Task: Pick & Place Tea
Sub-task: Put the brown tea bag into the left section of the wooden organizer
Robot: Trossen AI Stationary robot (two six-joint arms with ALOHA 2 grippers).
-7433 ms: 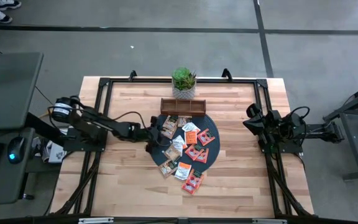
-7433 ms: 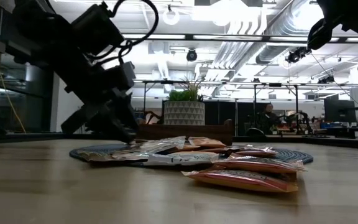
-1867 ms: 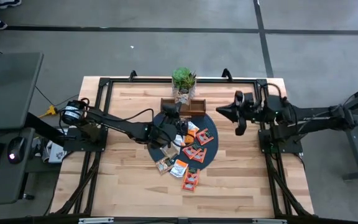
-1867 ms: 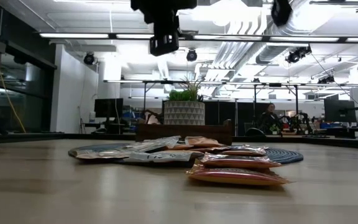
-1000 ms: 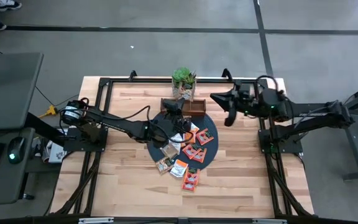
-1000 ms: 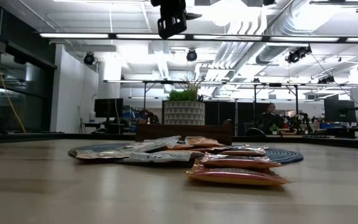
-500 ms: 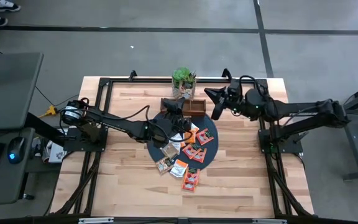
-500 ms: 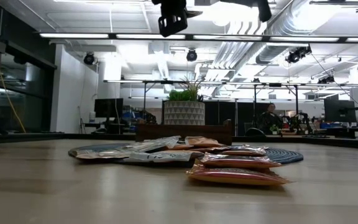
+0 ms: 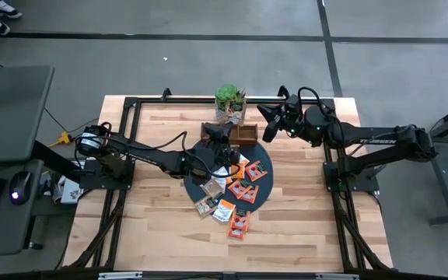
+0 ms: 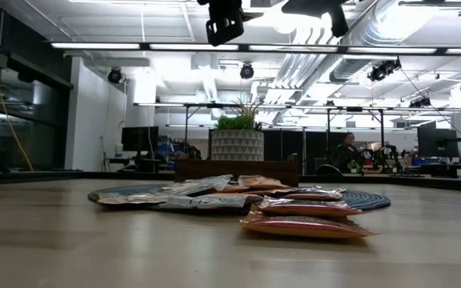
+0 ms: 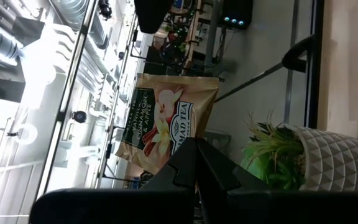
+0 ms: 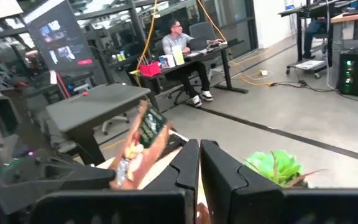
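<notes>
My left gripper (image 9: 222, 143) hangs high over the far edge of the dark round mat (image 9: 195, 189), shut on one tan-brown tea sachet (image 11: 166, 121); the right wrist view shows that sachet (image 12: 143, 138) too. Several more tea sachets (image 9: 238, 190), orange-red, tan and white, lie flat on the mat and on the wood at its near edge. My right gripper (image 9: 265, 126) is shut with nothing in it, up in the air right of the wooden tray (image 9: 243, 134), pointing toward the held sachet. In the low view both grippers (image 10: 225, 22) (image 10: 326, 11) show only at the top. My left gripper pinches one edge of the tan-brown sachet (image 11: 186, 144) between its two fingers. The fingers lie about level, coming from the table's left. The sachet sticks out past the fingertips, printed face showing, lifted clear of the mat and tray.
A potted plant (image 9: 230, 101) in a white pot stands at the table's far edge, just behind the wooden tray. The black frame rails (image 9: 131, 140) run along the table's sides. Bare wood (image 9: 302, 225) lies near and to the right of the mat.
My right gripper has swung toward the table's left and far edge, rising a little, and now stands closer to the plant and to the held sachet. It has stayed shut. The left gripper has shut on its sachet and lifted it high.
</notes>
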